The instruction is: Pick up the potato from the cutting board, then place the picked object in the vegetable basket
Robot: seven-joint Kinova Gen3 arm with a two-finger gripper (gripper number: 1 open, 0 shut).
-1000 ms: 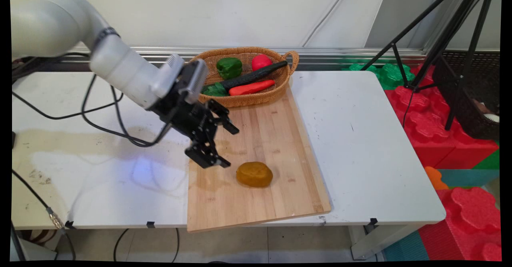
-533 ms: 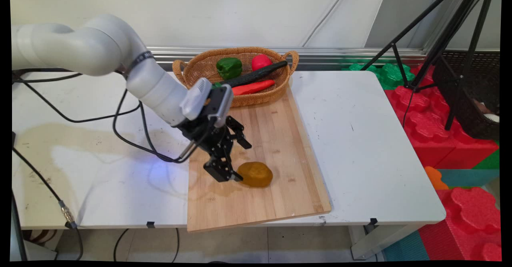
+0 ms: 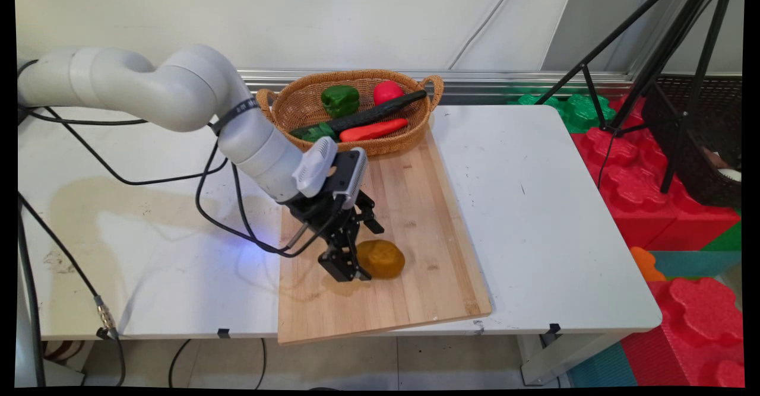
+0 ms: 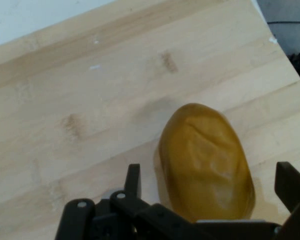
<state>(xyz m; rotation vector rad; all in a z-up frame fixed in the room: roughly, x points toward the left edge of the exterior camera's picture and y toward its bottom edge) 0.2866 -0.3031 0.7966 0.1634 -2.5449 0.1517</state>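
While I watch both feeds from my desk, this is what I read off them, left to right.

Counter (image 3: pixel 552 218): white, with brownish stains on its left part and black cables trailing over that side from the arm.

Arm: it reaches in from the left and slopes down onto the board.

Cutting board (image 3: pixel 409 194): pale bamboo, lying lengthwise across the middle of the counter, its near corner hanging slightly past the counter's front edge.

Gripper (image 3: pixel 358 252): low over the board, at the left end of the potato. From the hand camera I see its fingers (image 4: pixel 133 181) spread apart, one on each side of the potato, with the potato between them. I can't tell whether either finger touches it.

Potato (image 3: pixel 380 258): a yellow-brown lump resting on the near half of the board; in the hand view (image 4: pixel 205 160) it lies lengthwise between the fingers.

Basket (image 3: pixel 297 102): woven wicker with two handles, at the far end of the board. I see a green pepper (image 3: pixel 340 100), a red round fruit (image 3: pixel 388 92), a dark long vegetable (image 3: pixel 377 111) and a red long one (image 3: pixel 374 129) inside it.

Tripod (image 3: pixel 647 57): black legs standing off the counter's right end, above red and green foam blocks (image 3: pixel 623 164).
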